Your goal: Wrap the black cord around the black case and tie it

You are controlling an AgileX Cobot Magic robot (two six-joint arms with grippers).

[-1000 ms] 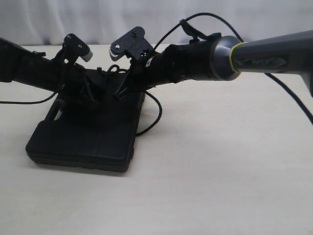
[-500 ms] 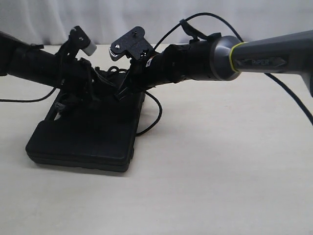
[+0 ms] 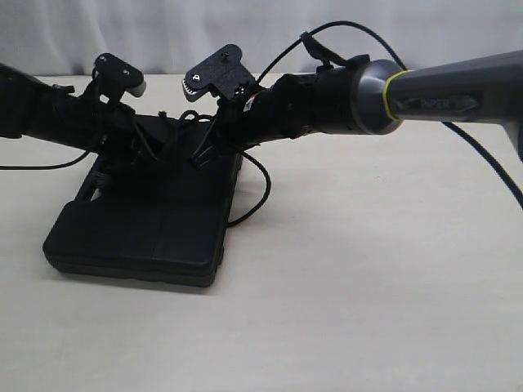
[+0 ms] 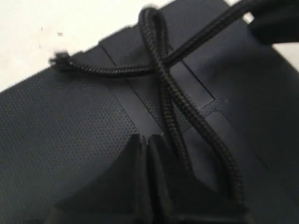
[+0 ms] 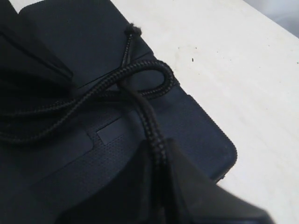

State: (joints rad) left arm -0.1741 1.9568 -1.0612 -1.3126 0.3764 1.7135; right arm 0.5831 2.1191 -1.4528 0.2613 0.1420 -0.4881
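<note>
The black case lies flat on the table at the lower left. The black cord crosses itself on the case lid, and a loop of it curls near the case's far corner. One frayed cord end rests on the lid. My right gripper is shut on the black cord, which runs straight in between its fingers. My left gripper is shut just above the lid, with two cord strands passing beside its finger, not between the jaws. In the exterior view both grippers meet over the case's far end.
The beige table spreads to the right and front of the case. A thin black line loops on the table by the case's right edge. A robot cable trails off the right arm. A white curtain hangs behind.
The left arm's wrist swung right and up over the case, then came back left and lower. The right arm and the case stayed put.
</note>
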